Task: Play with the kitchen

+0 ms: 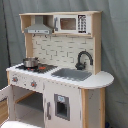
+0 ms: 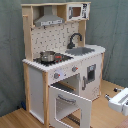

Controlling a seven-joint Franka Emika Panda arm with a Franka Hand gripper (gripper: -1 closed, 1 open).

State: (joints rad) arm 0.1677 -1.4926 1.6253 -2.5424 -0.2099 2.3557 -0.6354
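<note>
The kitchen (image 1: 60,70) stands white and light-wood, oven door (image 2: 70,105) hanging open; the claw's (image 2: 121,100) state I cannot tell.

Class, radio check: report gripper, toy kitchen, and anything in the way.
Gripper out of sight in the first exterior view; it shows at the second exterior view's right. Kitchen upright, oven door hanging open, pot on stovetop. Nothing blocking.

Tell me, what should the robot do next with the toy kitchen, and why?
Probably swing the white windowed oven door sideways and shut. In the second exterior view it hangs open below the two knobs of the tall white and light-wood toy kitchen, while the small silver pot sits on the stovetop. The gripper shows only at the second exterior view's right edge.
</note>
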